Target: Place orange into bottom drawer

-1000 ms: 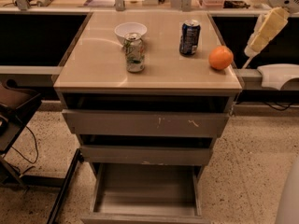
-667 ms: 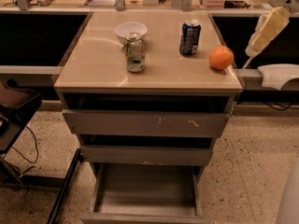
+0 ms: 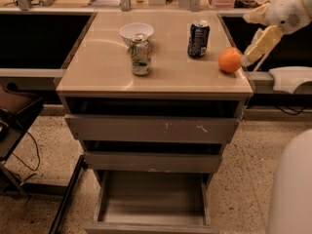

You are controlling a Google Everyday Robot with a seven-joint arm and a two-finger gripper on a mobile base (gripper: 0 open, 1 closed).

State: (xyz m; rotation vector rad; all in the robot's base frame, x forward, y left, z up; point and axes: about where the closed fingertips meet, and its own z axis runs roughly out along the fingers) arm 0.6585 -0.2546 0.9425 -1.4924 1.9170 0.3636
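Note:
The orange (image 3: 230, 60) sits on the cabinet top (image 3: 97, 72) near its right edge. My gripper (image 3: 248, 59) hangs on a cream-coloured arm just to the right of the orange, close beside it but somewhat higher. I cannot tell whether it touches the fruit. The bottom drawer (image 3: 151, 201) is pulled far out at floor level below the front of the cabinet, and its tray is empty.
A white bowl (image 3: 136, 30), a green-silver can (image 3: 141, 54) and a dark blue can (image 3: 198, 39) stand on the cabinet top. The two upper drawers (image 3: 153, 128) are slightly ajar. A dark chair (image 3: 14, 113) is at the left, and my white body (image 3: 292, 189) at the lower right.
My gripper has moved down and to the left, from beyond the cabinet's right edge to right beside the orange. The orange, cans and bowl have not moved.

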